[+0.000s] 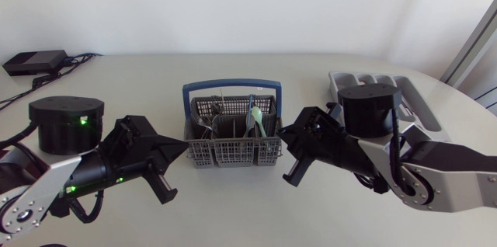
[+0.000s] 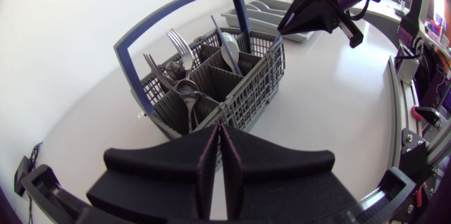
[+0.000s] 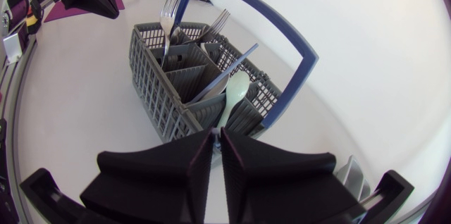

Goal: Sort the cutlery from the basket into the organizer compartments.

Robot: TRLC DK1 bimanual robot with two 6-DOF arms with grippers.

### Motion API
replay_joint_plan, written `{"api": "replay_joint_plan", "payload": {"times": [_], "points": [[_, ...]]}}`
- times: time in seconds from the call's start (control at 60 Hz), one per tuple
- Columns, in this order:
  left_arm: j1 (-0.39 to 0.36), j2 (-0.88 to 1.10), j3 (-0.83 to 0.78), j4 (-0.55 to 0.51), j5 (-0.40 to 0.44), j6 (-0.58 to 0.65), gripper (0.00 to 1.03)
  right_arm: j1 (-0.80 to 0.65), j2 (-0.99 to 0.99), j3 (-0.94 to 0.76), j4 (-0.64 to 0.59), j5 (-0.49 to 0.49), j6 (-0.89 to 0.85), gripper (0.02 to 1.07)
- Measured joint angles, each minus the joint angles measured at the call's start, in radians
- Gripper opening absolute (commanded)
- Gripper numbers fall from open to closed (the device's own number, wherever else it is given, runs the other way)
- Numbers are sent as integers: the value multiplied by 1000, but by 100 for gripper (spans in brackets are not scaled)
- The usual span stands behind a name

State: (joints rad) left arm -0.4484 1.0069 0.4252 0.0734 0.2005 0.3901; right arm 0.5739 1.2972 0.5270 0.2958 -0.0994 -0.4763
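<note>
The basket (image 1: 231, 152) sits mid-table, grey mesh with a blue handle (image 1: 231, 85) arched over it, and the cutlery is all standing in it. We can make out 2 forks (image 2: 176, 41) poking up toward its left end, with a metal spoon (image 2: 187, 86) by them. A pale green spoon (image 3: 235, 94) and a bluish knife (image 3: 232, 65) lean at the right end. The organizer (image 1: 423, 106) is the grey tray at the far right of the table, apart from the basket and partly hidden behind our right arm (image 1: 435, 169).

Our left claw (image 1: 180, 147) is just left of the basket, tips pointing at its left end wall, not touching. Its 2 fingers are pressed flat together with nothing between them. Same deal on the other side: our right claw (image 1: 284, 133) hangs just beside the basket's right end, fingers closed tight on nothing. So the 2 claws face each other with the basket between them.

Way off at the far left of the table there's a black box (image 1: 35, 62) with cables.
</note>
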Motion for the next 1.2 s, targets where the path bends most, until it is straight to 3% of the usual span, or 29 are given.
{"api": "replay_joint_plan", "payload": {"times": [0.233,0.35,0.717,1.2], "points": [[-2,0,0,0,-1,0,6,0,11,7,9,7,0,8],[-7,-1,0,-1,-1,0,6,1,10,38,-47,16,0,8],[-8,-37,0,-19,-8,0,6,113,-105,253,-411,84,12,8],[-17,-82,0,-60,-23,0,6,117,-192,630,-926,103,114,7]]}}
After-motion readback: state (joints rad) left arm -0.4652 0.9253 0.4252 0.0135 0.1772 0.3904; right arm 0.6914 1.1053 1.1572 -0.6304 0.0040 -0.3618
